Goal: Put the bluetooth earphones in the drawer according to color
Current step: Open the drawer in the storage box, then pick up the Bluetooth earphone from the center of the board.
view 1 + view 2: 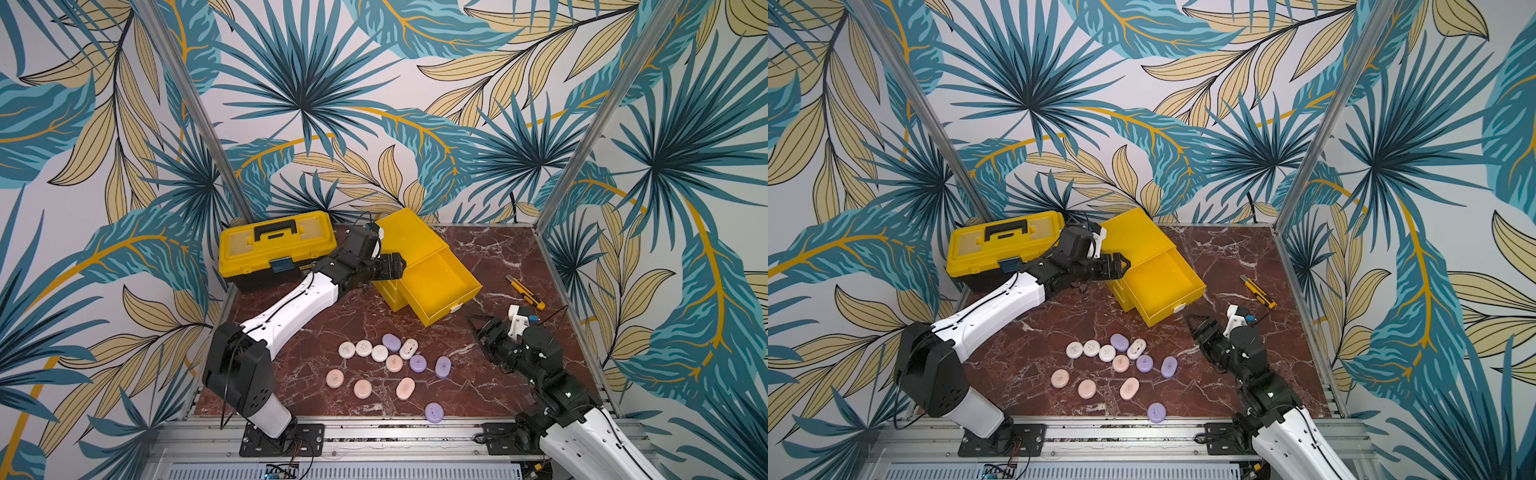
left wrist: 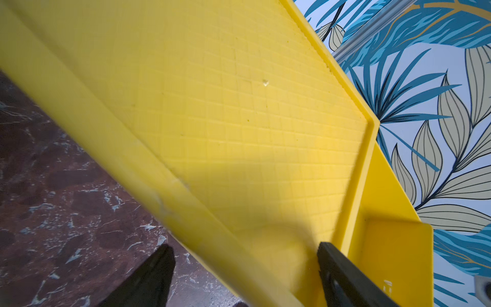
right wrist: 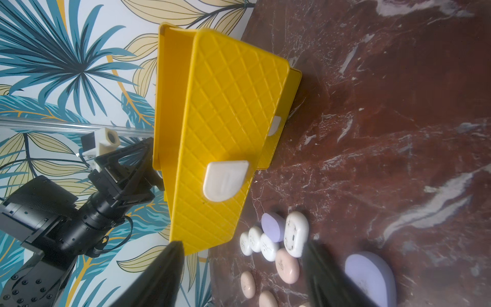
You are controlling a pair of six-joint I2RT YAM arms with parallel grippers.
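Leaf-print wallpaper (image 1: 374, 104) closes the cell on three sides, aluminium posts (image 1: 195, 108) at the back corners; a metal rail (image 1: 395, 432) runs along the front. Red-brown marble tabletop (image 1: 498, 257) between. Freest ground: the right half, from the chest (image 1: 411, 237) to the right wall, carrying only a yellow-black utility knife (image 1: 525, 293). Back left corner taken by a yellow toolbox (image 1: 276, 245); just beside it the chest, set askew, its top drawer (image 1: 440, 282) pulled far out toward the front right, bare yellow floor showing, white tab handle (image 1: 456, 308) at the front. In the right wrist view a lower drawer's tab (image 3: 276, 125) sits further back beneath it. Earphone cases (image 1: 390, 365), twelve, all on the tabletop in front of the chest: four white, four lilac, four pink, mostly bunched and some touching; one lilac case (image 1: 434, 412) apart, close to the front rail. Left arm stretches diagonally from the front left base past the toolbox's front; left tool (image 1: 397, 266) at the chest's top left edge, jaws spread wide, one over the top face, the other outside the wall, with a sliver of marble between finger (image 2: 159, 276) and plastic in the left wrist view: released. Right arm folded up from the front right; right tool (image 1: 478, 323) faces the drawer front, near the tab but apart, jaws wide and empty.
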